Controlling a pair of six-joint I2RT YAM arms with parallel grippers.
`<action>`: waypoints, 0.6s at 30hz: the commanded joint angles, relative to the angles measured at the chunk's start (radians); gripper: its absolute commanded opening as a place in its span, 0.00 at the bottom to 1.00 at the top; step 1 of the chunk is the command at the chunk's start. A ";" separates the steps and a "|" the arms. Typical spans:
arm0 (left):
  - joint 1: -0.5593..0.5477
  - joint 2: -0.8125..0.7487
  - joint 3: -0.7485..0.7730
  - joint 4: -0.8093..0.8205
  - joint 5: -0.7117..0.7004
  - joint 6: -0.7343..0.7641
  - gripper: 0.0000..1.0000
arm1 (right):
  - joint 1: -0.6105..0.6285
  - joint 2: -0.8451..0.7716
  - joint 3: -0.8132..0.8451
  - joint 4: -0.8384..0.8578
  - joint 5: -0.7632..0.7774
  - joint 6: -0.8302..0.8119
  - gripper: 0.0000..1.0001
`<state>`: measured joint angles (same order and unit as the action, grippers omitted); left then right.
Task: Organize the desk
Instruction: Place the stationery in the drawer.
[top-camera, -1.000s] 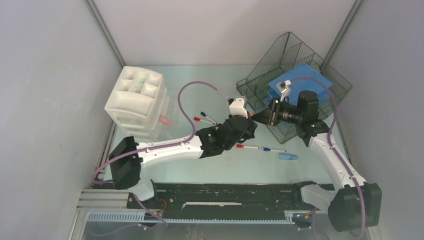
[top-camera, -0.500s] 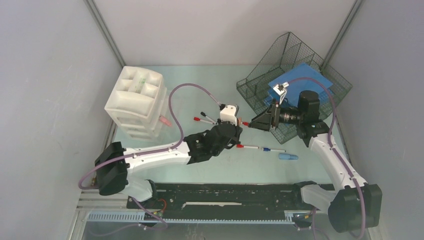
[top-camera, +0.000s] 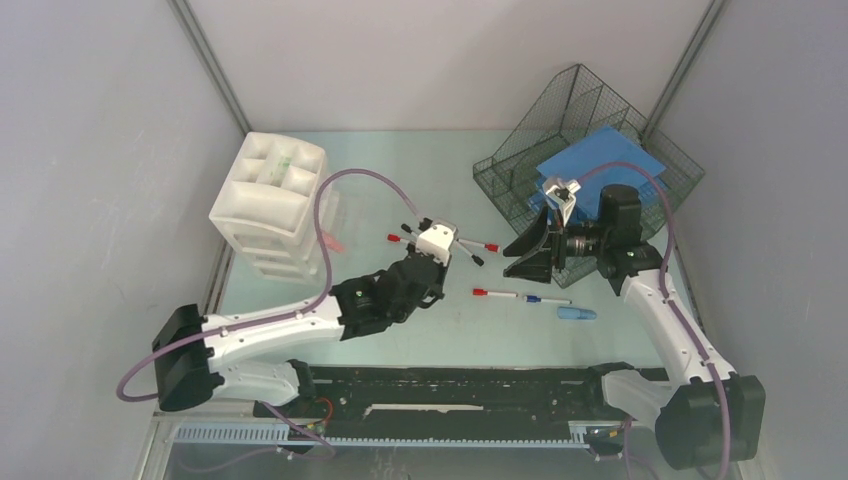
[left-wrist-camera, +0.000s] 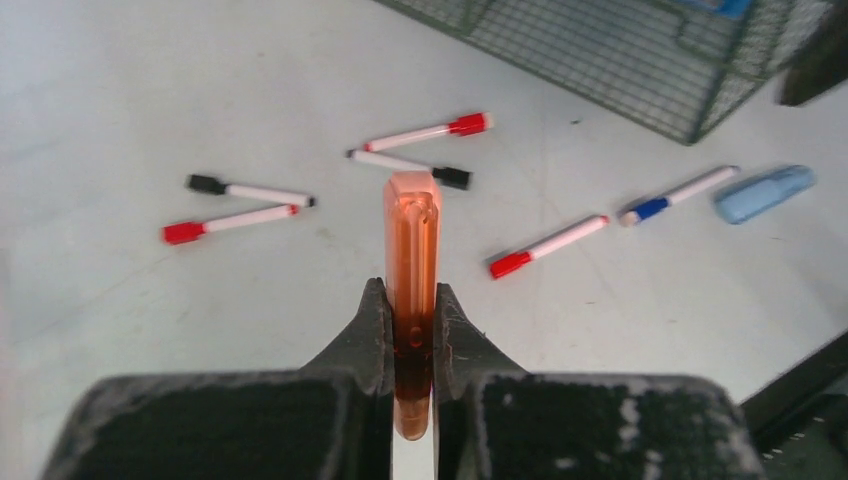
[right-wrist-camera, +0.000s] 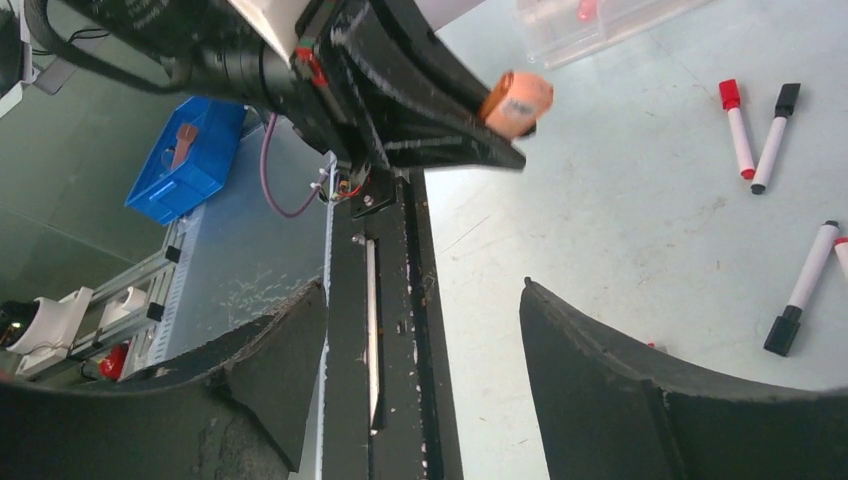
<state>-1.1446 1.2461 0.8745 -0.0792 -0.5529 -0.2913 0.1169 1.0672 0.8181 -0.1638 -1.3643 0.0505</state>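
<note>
The desk (top-camera: 400, 170) is a pale mint-green tabletop. My left gripper (left-wrist-camera: 412, 312) is shut on an orange translucent highlighter (left-wrist-camera: 412, 240), which sticks out past the fingertips above the desk's middle. The right wrist view shows the highlighter's end (right-wrist-camera: 516, 102) poking from the left fingers. My right gripper (top-camera: 530, 255) hangs open and empty in front of the wire-mesh tray, its fingers (right-wrist-camera: 600, 370) wide apart. Several whiteboard markers lie loose: a red-capped one (top-camera: 497, 294), a blue-capped one (top-camera: 545, 299), and pairs of red and black ones (left-wrist-camera: 240, 205).
A white plastic drawer unit (top-camera: 272, 200) stands at the back left with a pink item (top-camera: 330, 242) beside it. A dark wire-mesh tray (top-camera: 590, 120) at the back right holds a blue sheet (top-camera: 600, 160). A light blue cap-like piece (top-camera: 576, 313) lies near the black rail (top-camera: 450, 385).
The right gripper opened and let go of the orange highlighter. The left arm drew back to the left with the highlighter in its grip, and the two grippers parted.
</note>
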 joint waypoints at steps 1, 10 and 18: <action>0.051 -0.086 -0.023 -0.098 -0.084 0.075 0.00 | -0.011 -0.021 0.044 -0.112 -0.012 -0.149 0.78; 0.231 -0.244 -0.140 -0.160 -0.119 0.062 0.00 | -0.017 -0.019 0.046 -0.136 0.009 -0.180 0.79; 0.399 -0.277 -0.162 -0.188 -0.137 0.034 0.00 | -0.017 -0.014 0.045 -0.143 0.022 -0.191 0.79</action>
<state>-0.8093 0.9871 0.7136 -0.2661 -0.6552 -0.2459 0.1055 1.0672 0.8242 -0.3035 -1.3491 -0.1097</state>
